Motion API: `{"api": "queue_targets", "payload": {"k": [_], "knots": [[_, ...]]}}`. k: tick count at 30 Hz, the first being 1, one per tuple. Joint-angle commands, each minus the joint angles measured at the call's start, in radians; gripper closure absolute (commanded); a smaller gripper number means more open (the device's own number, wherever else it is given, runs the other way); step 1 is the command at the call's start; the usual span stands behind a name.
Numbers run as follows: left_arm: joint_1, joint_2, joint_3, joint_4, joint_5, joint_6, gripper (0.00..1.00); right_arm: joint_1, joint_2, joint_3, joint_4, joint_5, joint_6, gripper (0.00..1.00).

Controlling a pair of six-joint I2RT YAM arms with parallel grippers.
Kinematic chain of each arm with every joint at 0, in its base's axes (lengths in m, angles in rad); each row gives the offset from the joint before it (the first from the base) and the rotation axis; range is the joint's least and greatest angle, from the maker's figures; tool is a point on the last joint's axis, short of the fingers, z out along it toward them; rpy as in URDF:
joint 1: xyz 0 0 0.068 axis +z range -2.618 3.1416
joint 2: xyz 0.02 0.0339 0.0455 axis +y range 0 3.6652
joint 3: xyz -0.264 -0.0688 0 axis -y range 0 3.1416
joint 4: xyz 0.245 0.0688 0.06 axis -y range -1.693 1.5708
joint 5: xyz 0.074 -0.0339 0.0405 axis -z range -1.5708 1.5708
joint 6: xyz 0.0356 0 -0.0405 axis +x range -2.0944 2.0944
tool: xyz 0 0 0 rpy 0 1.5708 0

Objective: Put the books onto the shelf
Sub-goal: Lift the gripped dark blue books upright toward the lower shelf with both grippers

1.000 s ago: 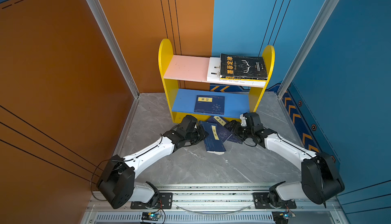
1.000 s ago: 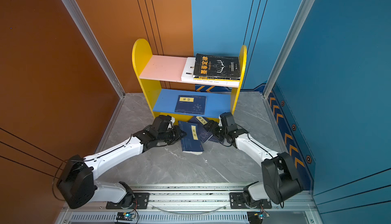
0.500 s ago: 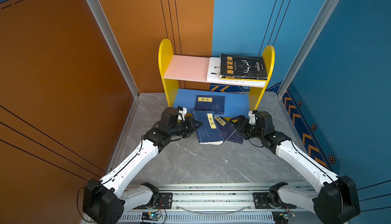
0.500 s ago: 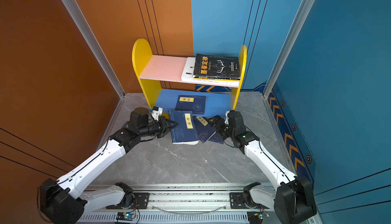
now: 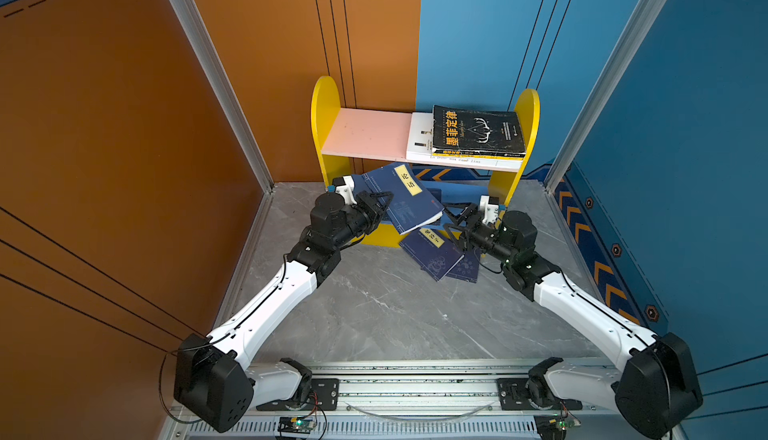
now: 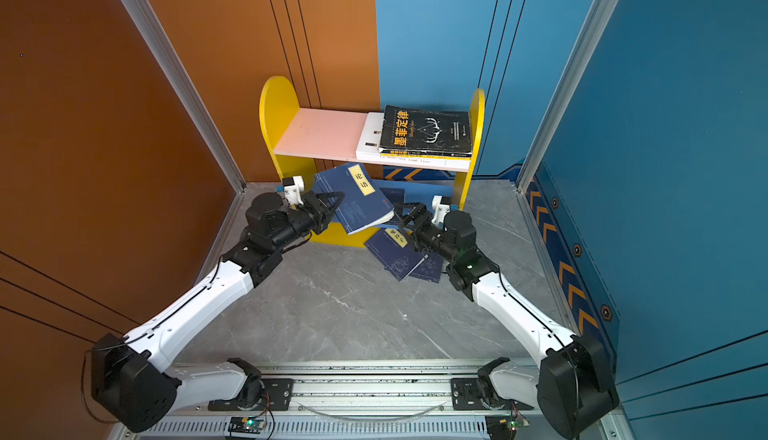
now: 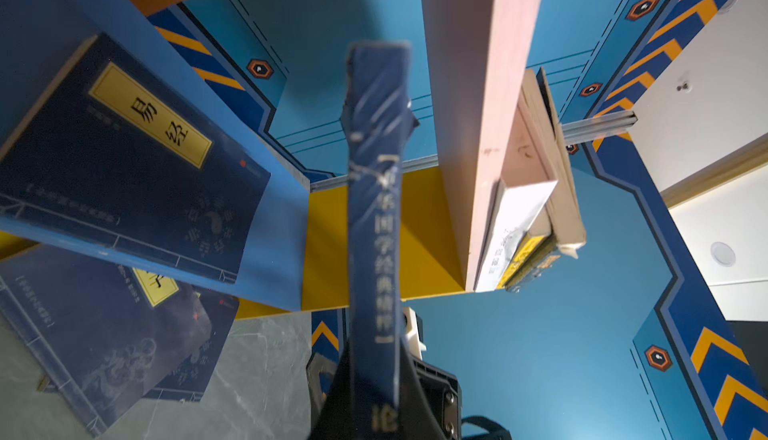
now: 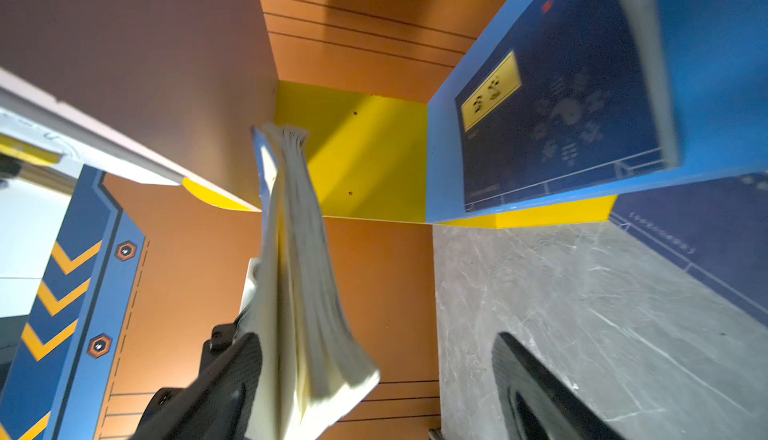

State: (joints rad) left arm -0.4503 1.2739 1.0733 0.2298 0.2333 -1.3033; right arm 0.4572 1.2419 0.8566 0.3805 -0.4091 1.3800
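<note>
one view alone, left wrist, shows the held navy book (image 7: 374,209) spine-on.

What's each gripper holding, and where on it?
Left gripper pinches the navy book at its spine; right gripper is open, gripping nothing.

The pink upper board (image 5: 365,132) is bare on its left half; stacked books (image 5: 476,132) fill its right. A navy book (image 5: 405,199) lies flat on the lower blue board (image 5: 461,192), and two navy books (image 5: 432,251) clutter the worktop (image 5: 374,305) before it.
</note>
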Motion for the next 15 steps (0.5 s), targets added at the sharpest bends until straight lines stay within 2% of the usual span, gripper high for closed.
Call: {"api": "queue_targets", "payload": {"k": [1,5,15], "knots": [[0.004,0.009,0.038,0.077,-0.091,0.006,1.0,0.036,0.018,0.009,0.163,0.051,0.073,0.11],[0.005,0.005,0.021,0.074,-0.141,0.014,1.0,0.056,0.046,0.003,0.251,0.084,0.116,0.12],[0.001,0.029,0.025,0.105,-0.208,0.009,1.0,0.132,0.133,0.056,0.258,0.091,0.131,0.15]]}}
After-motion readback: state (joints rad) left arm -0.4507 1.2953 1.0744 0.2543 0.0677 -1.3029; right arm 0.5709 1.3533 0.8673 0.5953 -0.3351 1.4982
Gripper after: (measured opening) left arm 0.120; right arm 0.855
